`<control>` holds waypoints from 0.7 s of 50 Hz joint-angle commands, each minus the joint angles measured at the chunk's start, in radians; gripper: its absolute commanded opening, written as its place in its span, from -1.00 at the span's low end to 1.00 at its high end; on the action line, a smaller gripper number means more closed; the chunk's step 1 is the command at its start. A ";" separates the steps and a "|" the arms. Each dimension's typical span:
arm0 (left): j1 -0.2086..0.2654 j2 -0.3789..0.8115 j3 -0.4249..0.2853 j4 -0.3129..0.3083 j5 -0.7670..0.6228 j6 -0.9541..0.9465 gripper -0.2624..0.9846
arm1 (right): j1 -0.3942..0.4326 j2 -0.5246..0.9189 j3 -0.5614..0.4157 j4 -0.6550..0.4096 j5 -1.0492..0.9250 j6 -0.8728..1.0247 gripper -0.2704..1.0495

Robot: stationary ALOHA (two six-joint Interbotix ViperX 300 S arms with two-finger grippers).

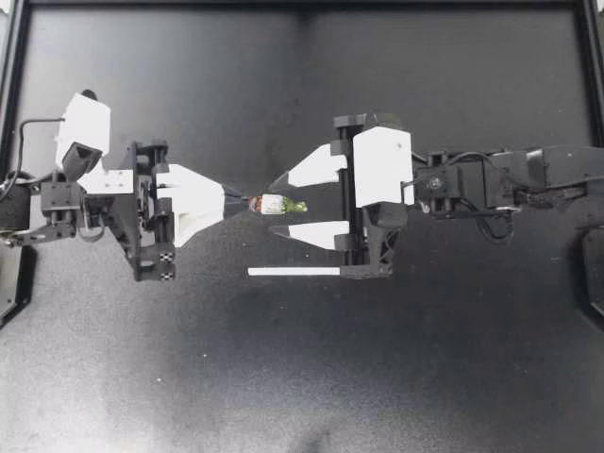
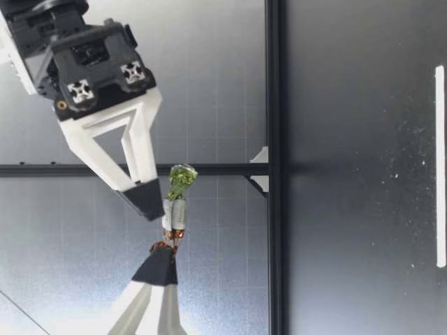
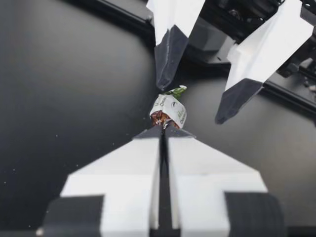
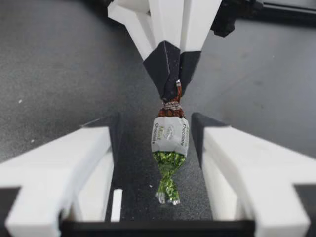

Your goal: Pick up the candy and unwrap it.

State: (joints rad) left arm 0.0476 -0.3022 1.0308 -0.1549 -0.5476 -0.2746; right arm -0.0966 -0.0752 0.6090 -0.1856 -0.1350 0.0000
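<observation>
White-wrapped candy with green foil tail [image 1: 279, 204] held in the air between my arms.
My left gripper [image 1: 238, 203] pinches its brown twist, anchoring it; my right gripper [image 1: 275, 207] stands spread, a finger on either side, likely to seize the green tail.

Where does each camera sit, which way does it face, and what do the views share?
Top view: above the table, looking straight down; both arms show, left gripper pinching the candy, right gripper open around it.
Low view: at table height, looking across; both grippers, candy held above the table.
Left wrist view: on the left wrist, looking along its shut fingers at the candy.
Right wrist view: on the right wrist, looking between its open fingers at the candy.
Shared: all four show the candy.
</observation>
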 commanded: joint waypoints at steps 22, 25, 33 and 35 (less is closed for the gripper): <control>0.000 -0.017 -0.025 0.002 -0.005 0.000 -0.82 | -0.025 0.014 -0.037 -0.002 -0.005 0.006 0.08; 0.002 -0.018 -0.025 0.002 -0.005 0.000 -0.82 | -0.025 0.014 -0.037 -0.002 -0.002 0.006 -0.03; 0.002 -0.018 -0.021 0.003 -0.005 -0.002 -0.82 | -0.025 0.003 -0.037 -0.002 0.002 0.005 -0.43; 0.002 -0.017 -0.021 0.003 -0.005 -0.002 -0.82 | -0.025 0.000 -0.037 -0.002 0.003 0.005 -0.53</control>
State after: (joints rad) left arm 0.0476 -0.3022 1.0308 -0.1534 -0.5476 -0.2746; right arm -0.1135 -0.0506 0.5967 -0.1856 -0.1304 0.0046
